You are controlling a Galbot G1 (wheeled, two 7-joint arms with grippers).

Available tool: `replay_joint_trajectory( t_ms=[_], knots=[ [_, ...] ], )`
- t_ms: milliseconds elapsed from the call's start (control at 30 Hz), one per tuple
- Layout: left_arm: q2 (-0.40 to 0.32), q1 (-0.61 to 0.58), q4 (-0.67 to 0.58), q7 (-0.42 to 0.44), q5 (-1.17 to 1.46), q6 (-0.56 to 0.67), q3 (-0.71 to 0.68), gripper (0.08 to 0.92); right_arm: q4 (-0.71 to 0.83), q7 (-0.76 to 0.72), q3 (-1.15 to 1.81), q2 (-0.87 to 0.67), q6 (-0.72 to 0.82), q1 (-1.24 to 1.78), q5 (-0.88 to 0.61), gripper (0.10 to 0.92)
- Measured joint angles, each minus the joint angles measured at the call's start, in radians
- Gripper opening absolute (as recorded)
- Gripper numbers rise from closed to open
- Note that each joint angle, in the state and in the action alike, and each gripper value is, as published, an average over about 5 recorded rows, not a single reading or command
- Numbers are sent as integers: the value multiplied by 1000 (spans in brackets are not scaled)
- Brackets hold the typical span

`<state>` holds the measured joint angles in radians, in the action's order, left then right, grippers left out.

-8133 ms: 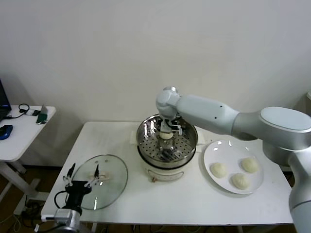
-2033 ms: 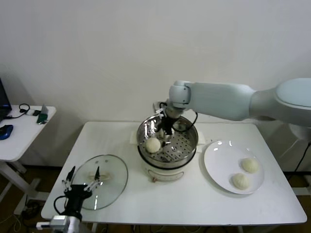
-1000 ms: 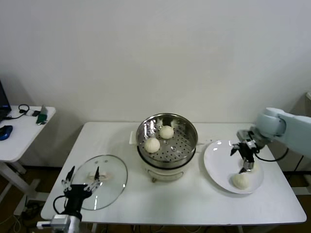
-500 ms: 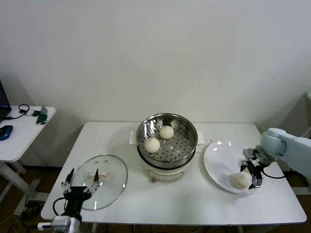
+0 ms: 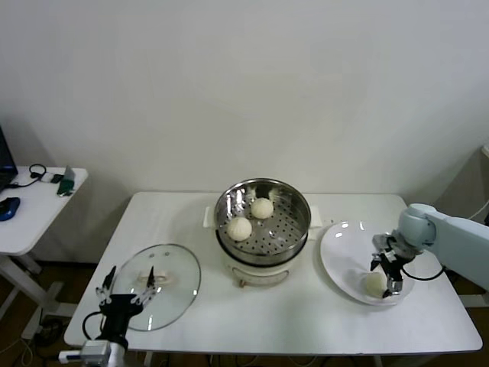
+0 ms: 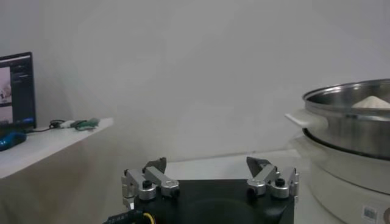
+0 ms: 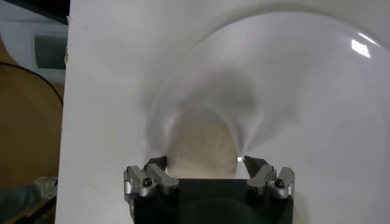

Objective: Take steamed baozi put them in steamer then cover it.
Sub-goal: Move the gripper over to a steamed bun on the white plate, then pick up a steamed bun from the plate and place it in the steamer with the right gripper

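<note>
The steel steamer (image 5: 263,218) stands mid-table on its white pot base, with two baozi inside (image 5: 262,207) (image 5: 239,228). Two more baozi (image 5: 374,283) lie on the white plate (image 5: 344,248) at the right. One of them is mostly hidden by my right gripper. My right gripper (image 5: 384,277) is low over the plate. In the right wrist view it (image 7: 204,163) is open, with the near baozi (image 7: 204,143) between its fingers. The glass cover (image 5: 170,267) lies flat at the front left. My left gripper (image 5: 122,294) is open and empty at the cover's near edge. It also shows in the left wrist view (image 6: 210,167), with the steamer (image 6: 350,119) beyond.
A small white side table (image 5: 34,202) with cables and a laptop stands off to the left. The white work table (image 5: 290,321) ends just in front of the cover and the plate. A wall runs behind the table.
My right arm dropped a second baozi in the steamer, swung to the plate, and has now shifted a little left to straddle the near baozi. The left arm stayed still.
</note>
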<state>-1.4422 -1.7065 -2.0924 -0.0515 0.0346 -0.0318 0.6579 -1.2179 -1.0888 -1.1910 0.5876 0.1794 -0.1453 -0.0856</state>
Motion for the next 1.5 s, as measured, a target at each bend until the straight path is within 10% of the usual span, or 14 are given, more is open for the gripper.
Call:
replay_joint_trajectory(
  t_ms=[1500],
  knots=[
    [2, -8, -22, -4, -14, -6, -29, 823, -152, -55, -363, 254, -401, -698, -29, 746]
  ],
)
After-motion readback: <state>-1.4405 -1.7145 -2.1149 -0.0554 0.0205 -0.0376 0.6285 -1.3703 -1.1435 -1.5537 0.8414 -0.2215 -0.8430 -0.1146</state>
